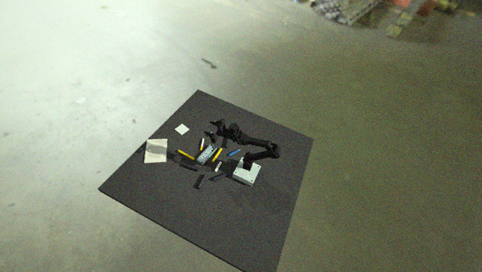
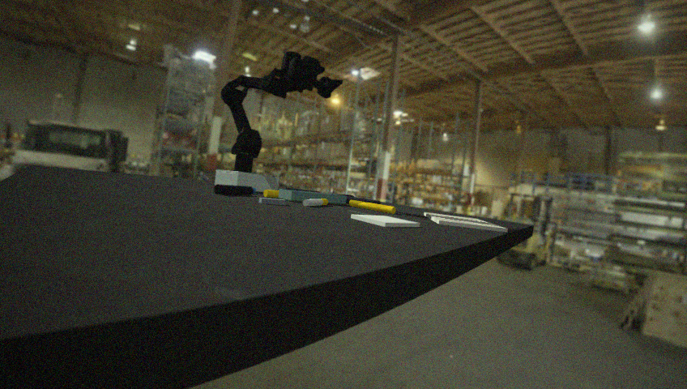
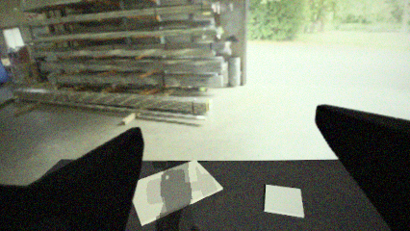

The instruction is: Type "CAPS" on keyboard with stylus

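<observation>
The keyboard (image 1: pixel 206 154) (image 2: pixel 313 194) lies on the dark desk (image 1: pixel 239 227) (image 2: pixel 144 250) in front of the arm's base. Several pen-like sticks lie around it: a yellow stick (image 1: pixel 186 154) (image 2: pixel 372 207) on its far side from the base, another yellow stick (image 1: pixel 216 154) (image 2: pixel 271 193) on the base side, a white-and-yellow stick (image 1: pixel 201 144) (image 2: pixel 315 202) and a blue stick with a pale tip (image 1: pixel 234 152). Which one is the stylus I cannot tell. Single keys are too small to read. My gripper (image 1: pixel 209 127) (image 2: pixel 339 83) (image 3: pixel 229 124) is open and empty, high above the desk.
A white square pad (image 1: pixel 181 129) (image 2: pixel 386 220) (image 3: pixel 284 201) and a larger pale booklet (image 1: pixel 156 150) (image 2: pixel 465 221) (image 3: pixel 175 192) lie near the desk's edge. A small white block (image 1: pixel 217 166) lies between keyboard and the pale base (image 1: pixel 246 174) (image 2: pixel 233 178).
</observation>
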You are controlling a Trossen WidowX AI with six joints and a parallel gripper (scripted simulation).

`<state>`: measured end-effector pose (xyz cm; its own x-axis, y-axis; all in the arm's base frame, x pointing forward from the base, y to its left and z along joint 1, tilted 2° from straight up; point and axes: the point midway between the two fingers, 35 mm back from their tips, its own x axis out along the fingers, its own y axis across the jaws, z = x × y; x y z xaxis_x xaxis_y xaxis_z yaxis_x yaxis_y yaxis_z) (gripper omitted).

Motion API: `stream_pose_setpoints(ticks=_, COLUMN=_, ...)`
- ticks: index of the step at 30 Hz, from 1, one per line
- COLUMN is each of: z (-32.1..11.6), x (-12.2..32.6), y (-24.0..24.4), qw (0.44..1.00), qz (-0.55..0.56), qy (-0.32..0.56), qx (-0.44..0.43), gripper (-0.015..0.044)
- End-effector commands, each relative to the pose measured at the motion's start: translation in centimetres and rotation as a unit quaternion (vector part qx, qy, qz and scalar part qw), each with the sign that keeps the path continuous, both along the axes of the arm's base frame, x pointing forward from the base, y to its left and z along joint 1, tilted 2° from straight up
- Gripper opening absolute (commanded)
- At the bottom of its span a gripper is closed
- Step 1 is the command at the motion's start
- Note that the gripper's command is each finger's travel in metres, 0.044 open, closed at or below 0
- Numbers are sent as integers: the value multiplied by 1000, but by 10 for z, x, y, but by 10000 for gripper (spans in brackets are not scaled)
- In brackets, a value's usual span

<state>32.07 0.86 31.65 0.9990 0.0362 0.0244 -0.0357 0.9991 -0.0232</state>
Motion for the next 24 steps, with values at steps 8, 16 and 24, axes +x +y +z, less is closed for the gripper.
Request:
stream_pose_setpoints(ticks=8, z=-64, x=43, y=8, qw=986, qz=8, qy=162, qx=30, gripper=230)
stream_pose_setpoints(ticks=16, z=-169, x=72, y=31, qw=903, qz=-2, qy=423, qx=74, gripper=20)
stream_pose_setpoints(ticks=24, z=-267, x=57, y=52, qw=754, qz=-52, qy=650, qx=85, gripper=0)
